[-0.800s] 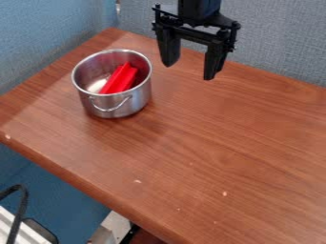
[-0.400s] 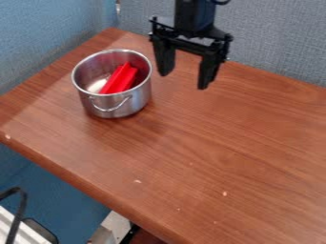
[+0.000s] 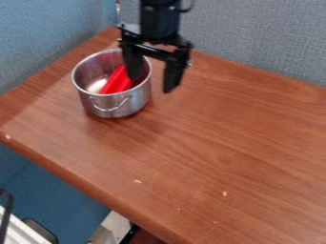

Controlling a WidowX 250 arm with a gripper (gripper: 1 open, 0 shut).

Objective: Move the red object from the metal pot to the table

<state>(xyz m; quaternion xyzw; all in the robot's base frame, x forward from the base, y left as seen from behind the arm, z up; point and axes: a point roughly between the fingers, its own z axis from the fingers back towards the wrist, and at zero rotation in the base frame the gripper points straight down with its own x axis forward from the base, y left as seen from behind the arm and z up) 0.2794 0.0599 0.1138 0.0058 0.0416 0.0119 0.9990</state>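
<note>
Two fingers of the black gripper [image 3: 155,63] stand wide apart with nothing between them that I can make out, and the whole thing has come across from the right and lower since a moment ago, when it hung over bare wood beside the pot. Now the finger on the pot's side is over the rim of the metal pot [image 3: 112,103], close above the red object [image 3: 117,82], while the other finger is outside, over the table. The red bar itself hasn't shifted; it leans in the pot, its upper end partly behind that near finger. From where I'm standing I can't honestly tell whether finger and bar touch. To me this is still the approach, with no grip made: the hand likely needs to go a bit further over the pot, so both fingers straddle the bar, before it sinks and closes. Coming down as it is, it might well catch the wall and tip the pot. The pot sits upright near the table's far left edge, its wire handle down against the front. The table [image 3: 211,152] is reddish-brown wood with a soft sheen and plenty of bare space to the right for setting the bar down. Behind it run blue-grey partition panels [image 3: 274,36], with a bluer one [image 3: 51,43] on the left.
</note>
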